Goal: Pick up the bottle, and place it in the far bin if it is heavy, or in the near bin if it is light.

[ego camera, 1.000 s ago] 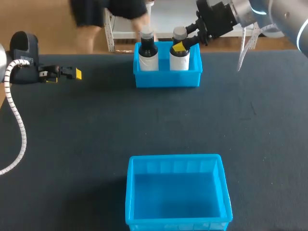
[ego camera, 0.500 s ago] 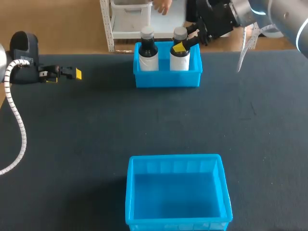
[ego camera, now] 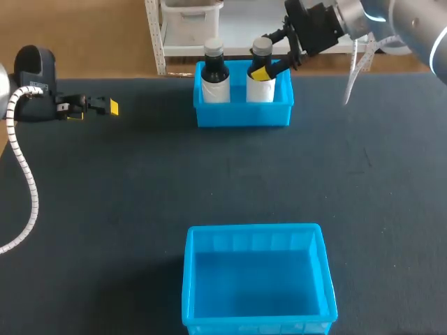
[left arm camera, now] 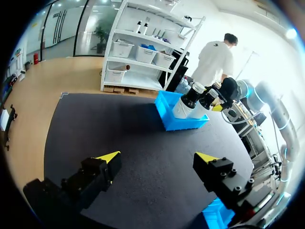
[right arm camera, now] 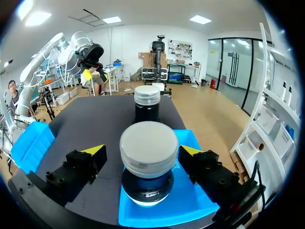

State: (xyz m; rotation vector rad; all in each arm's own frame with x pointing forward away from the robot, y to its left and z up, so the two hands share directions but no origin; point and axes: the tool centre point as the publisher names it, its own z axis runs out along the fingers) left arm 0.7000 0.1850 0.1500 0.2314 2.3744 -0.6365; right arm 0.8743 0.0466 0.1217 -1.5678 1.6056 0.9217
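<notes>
Our left jaws stand wide apart above the dark desk. Well ahead of them a blue bin holds two dark bottles with white labels and grey caps, side by side: the nearer bottle and the farther bottle. Our right jaws, on the grey right arm, are at the farther bottle, one yellow tip just beside it. A corner of a second blue bin shows under one left finger.

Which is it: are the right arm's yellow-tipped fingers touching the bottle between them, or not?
Apart. The right wrist view shows the bottle between the open fingers, a clear gap beside its cap on the left.
</notes>
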